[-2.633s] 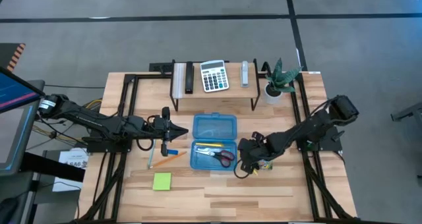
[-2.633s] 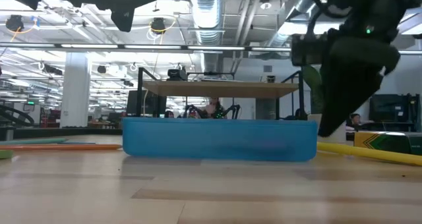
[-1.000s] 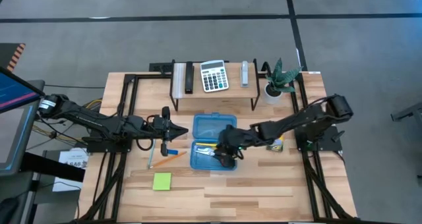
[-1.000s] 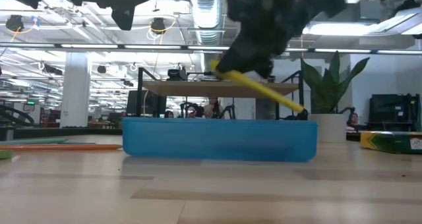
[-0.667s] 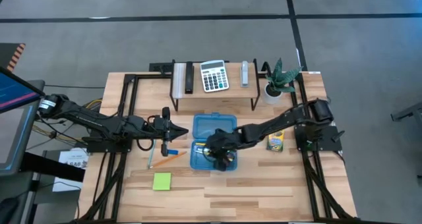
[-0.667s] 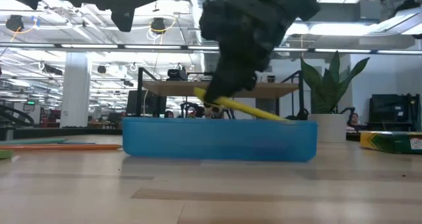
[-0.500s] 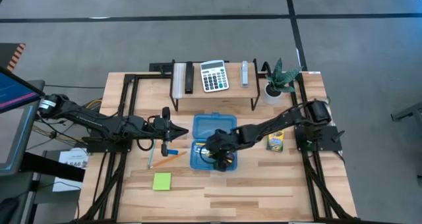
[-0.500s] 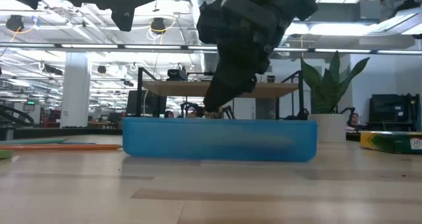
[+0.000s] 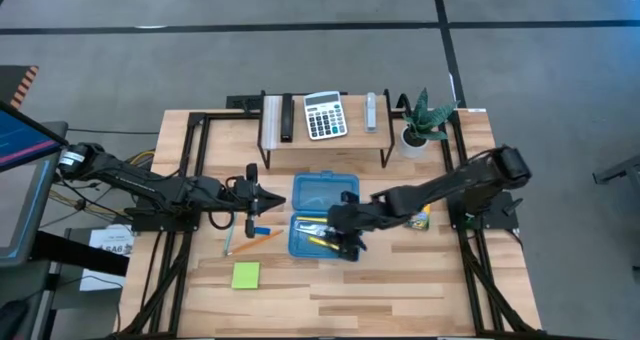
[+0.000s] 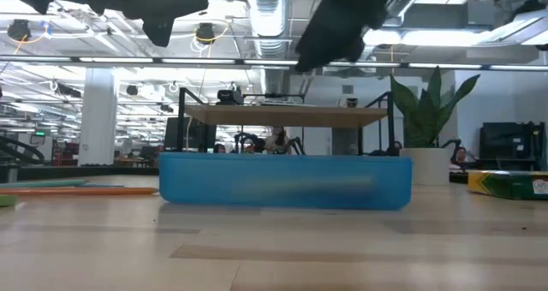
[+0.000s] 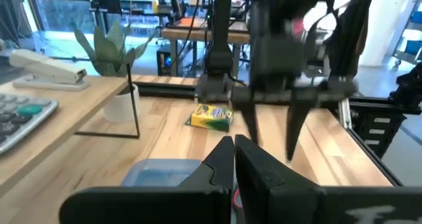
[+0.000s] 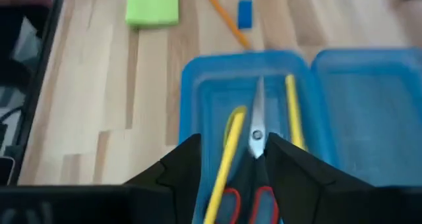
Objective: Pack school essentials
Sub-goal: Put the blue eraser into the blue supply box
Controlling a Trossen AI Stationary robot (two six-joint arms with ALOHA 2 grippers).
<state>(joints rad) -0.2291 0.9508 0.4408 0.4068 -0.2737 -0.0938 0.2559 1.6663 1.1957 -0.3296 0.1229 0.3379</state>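
An open blue plastic box [image 9: 323, 218] lies mid-table; its tray [image 12: 244, 105] holds red-handled scissors [image 12: 256, 137] and two yellow pencils [image 12: 226, 151]. My right gripper [image 12: 236, 141] hangs open above the tray, clear of its contents, and shows high up in the low view [image 10: 330, 21]. My left gripper [image 11: 233, 145] is shut and hovers left of the box [image 9: 250, 205], touching nothing. On the table left of the box lie an orange pencil [image 9: 258, 241], a blue eraser [image 9: 260, 230] and a lime sticky-note pad [image 9: 245, 275]. The crayon box [image 9: 418, 218] lies to the right.
A raised shelf [image 9: 325, 140] along the far edge carries a calculator [image 9: 323, 115] and a stapler [image 9: 371, 110]. A potted plant [image 9: 420, 122] stands at the far right. Bare wood shows along the near edge.
My right gripper carried a yellow pencil from the table right of the box into the tray, moving toward the table's left, and let go of it. It has since risen and drawn back a little to the right. The pencil now lies in the tray beside the scissors.
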